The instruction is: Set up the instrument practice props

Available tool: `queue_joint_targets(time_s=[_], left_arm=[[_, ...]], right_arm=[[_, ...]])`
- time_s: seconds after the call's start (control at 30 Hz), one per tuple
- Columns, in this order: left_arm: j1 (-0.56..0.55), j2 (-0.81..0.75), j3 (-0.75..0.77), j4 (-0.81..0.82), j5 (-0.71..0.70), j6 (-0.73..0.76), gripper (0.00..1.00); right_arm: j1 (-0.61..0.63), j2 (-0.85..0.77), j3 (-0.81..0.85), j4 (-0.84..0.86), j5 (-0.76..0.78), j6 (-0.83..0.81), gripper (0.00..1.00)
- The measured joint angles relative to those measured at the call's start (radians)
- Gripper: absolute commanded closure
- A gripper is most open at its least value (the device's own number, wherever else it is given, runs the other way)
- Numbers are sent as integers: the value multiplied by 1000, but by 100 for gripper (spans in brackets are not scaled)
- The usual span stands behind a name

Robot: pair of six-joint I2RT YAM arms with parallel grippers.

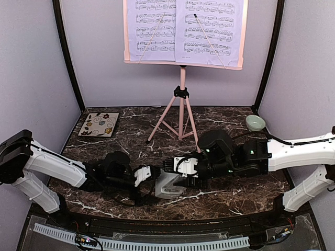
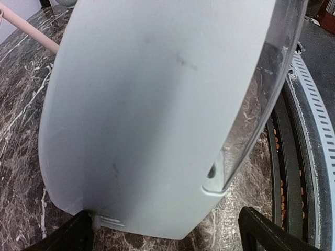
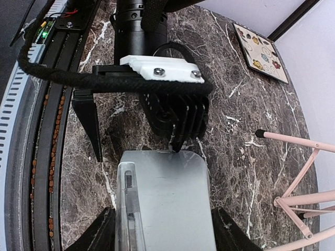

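Filling my left wrist view is the white metronome [image 2: 152, 115], its clear front cover along one edge, with the left gripper [image 2: 167, 235] spread wide, one finger on each side and neither visibly touching. From the right wrist I see the right gripper [image 3: 162, 230] half closed on the metronome's body, pinching both flanks. Overhead, it sits tipped over at 6 o'clock on the marble table [image 1: 230, 136], low between both arms; I cannot tell whether it rests on the top. At 12 o'clock the pink music stand [image 1: 182, 104] stands upright carrying both sheet-music pages [image 1: 154, 29]. A floral tile [image 1: 98, 124] lies at 10 o'clock, a pale green bowl [image 1: 255, 123] at 2. I judge the metronome is the last prop: next it needs righting onto its base, the left jaws either closing to help or backing clear.
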Motion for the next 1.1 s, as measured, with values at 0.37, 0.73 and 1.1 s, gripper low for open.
queue_joint_targets(time_s=[0.37,0.73,1.1], left_arm=[[-3,2,11,-1,-1,14,7],[-3,2,11,-8,-17,19,13],[-3,2,11,-8,-26,23,19]], right_arm=[[0,7,2,0,0,0,90],[1,14,6,4,0,3,91],[2,15,7,4,0,5,91]])
